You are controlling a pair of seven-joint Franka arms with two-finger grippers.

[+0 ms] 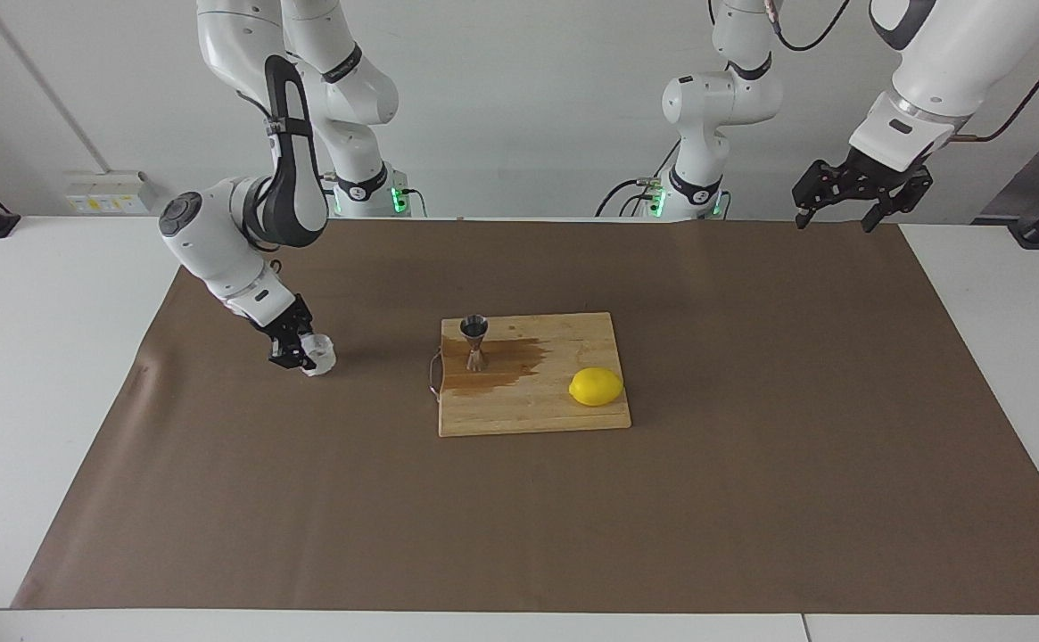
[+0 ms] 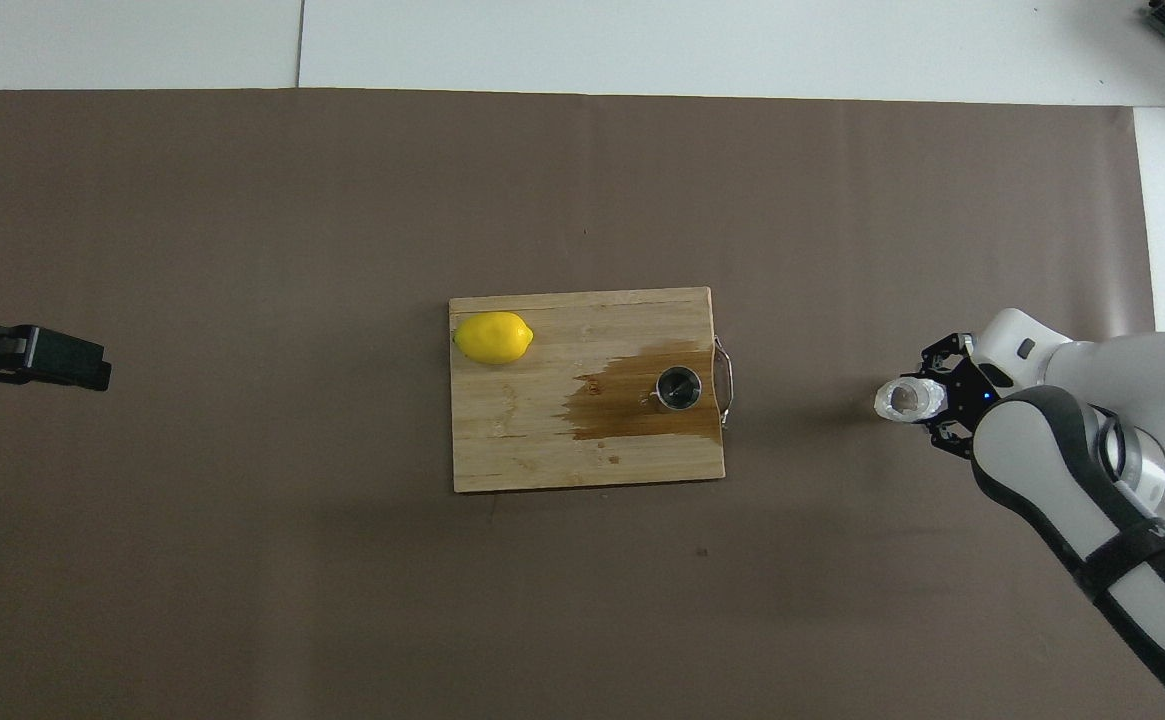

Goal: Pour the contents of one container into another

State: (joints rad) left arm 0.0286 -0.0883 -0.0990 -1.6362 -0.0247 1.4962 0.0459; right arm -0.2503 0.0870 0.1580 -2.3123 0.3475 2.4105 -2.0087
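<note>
A brown mat (image 1: 751, 499) covers most of the table. At its middle lies a wooden cutting board (image 1: 532, 401) with a dark wet stain (image 2: 642, 405) spread across the half toward the right arm's end. A lemon (image 1: 596, 386) rests on the board's corner toward the left arm's end. The steel jigger (image 1: 474, 341) stands upright in the stain, at about nine o'clock from the lemon in the facing view. The right gripper (image 1: 298, 349), low over the mat at nine o'clock from the board, is closed around the glass cup (image 1: 318, 354), which appears tilted. The left gripper (image 1: 860, 192) waits raised at the middle of the mat's side edge, fingers spread and holding nothing.
</note>
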